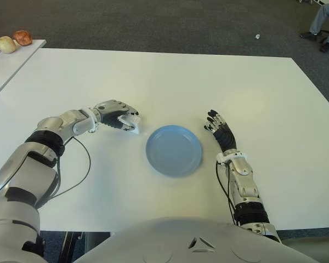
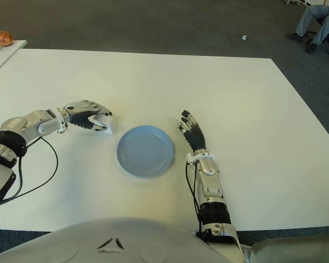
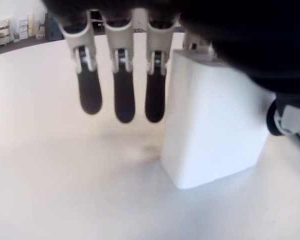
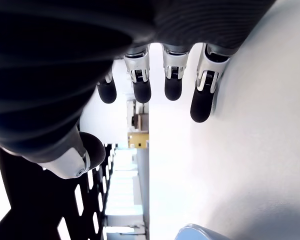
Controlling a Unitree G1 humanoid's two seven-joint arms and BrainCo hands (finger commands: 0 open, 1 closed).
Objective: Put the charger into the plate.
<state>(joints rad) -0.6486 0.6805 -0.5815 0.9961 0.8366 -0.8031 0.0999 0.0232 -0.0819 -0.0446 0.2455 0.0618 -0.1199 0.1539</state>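
Observation:
The white block-shaped charger (image 3: 215,120) stands on the white table (image 1: 170,82), just left of the round blue plate (image 1: 174,150). My left hand (image 1: 119,115) is curled over the charger (image 1: 134,125), which shows between the fingers and the thumb. In the left wrist view three fingers (image 3: 122,95) hang beside the block and its base touches the table. My right hand (image 1: 219,129) shows just right of the plate, fingers stretched out and holding nothing; in its wrist view the fingertips (image 4: 171,87) are straight.
A second table at the far left carries round fruit-like items (image 1: 13,39). A person's legs (image 1: 323,24) show at the far right on the carpet. A black cable (image 1: 83,164) loops from my left forearm over the table.

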